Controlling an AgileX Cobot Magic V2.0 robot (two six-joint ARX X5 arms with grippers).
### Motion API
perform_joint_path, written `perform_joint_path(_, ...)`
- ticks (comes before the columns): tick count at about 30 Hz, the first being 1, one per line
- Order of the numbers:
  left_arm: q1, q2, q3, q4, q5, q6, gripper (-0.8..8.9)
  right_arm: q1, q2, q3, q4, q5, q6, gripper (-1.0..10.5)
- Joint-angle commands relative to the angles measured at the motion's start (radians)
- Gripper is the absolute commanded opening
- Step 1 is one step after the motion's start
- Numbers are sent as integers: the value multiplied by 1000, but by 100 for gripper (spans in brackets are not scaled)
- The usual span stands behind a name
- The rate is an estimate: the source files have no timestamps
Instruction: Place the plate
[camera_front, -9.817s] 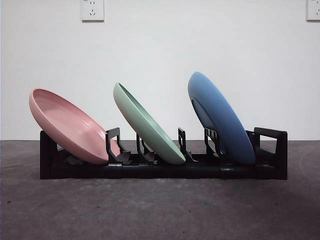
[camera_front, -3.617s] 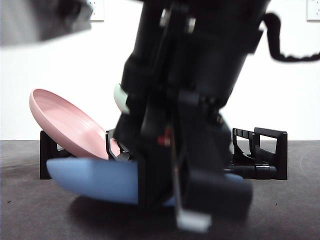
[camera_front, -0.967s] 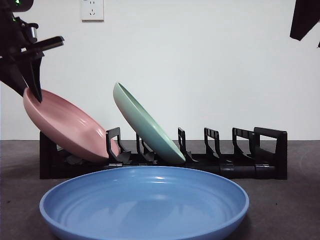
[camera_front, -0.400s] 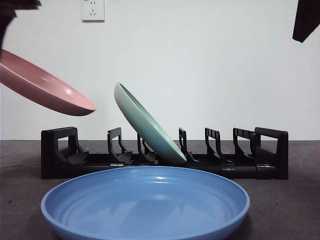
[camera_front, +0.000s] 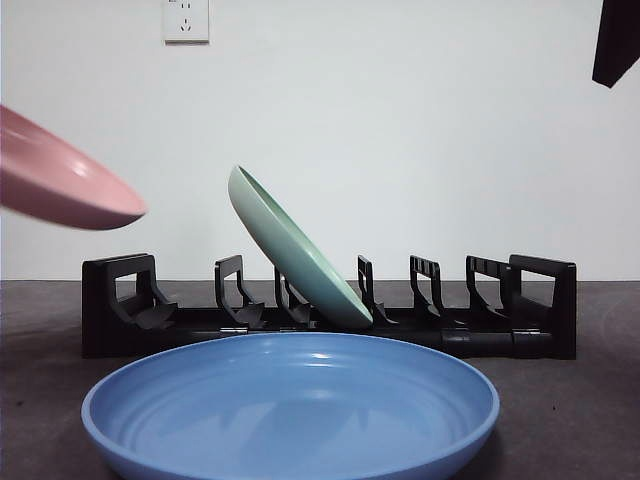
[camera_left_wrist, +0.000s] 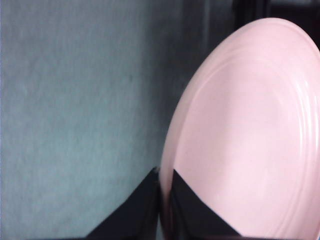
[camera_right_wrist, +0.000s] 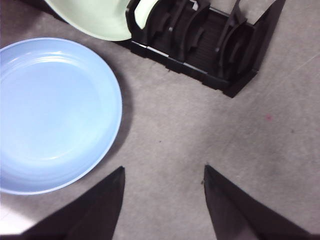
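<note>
My left gripper is shut on the rim of the pink plate, which it holds in the air. In the front view the pink plate hangs at the left edge, above the black rack; the gripper itself is out of that frame. The green plate leans in the rack's middle. The blue plate lies flat on the table in front of the rack and also shows in the right wrist view. My right gripper is open and empty, high above the table.
The rack's left end slot and its right slots stand empty. A black arm tip shows at the top right corner. Grey table surface lies to the right of the blue plate.
The pink plate has been lifted out of the rack's left slot and has moved further left, partly out of the front view. The right arm stays raised.
</note>
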Motion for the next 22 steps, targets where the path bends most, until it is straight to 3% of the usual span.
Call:
perform_joint_path(1,-2,-105,-81,12,12,-23,10,9,8,19,6,14,13,252)
perform_joint_path(11,-56,-355,-427,113,214,-174,10,9,8,19,10,14,13,252)
perform_joint_path(22,-367,-318,-606,391,228,-458,10,9,8,19,10,14,13,252)
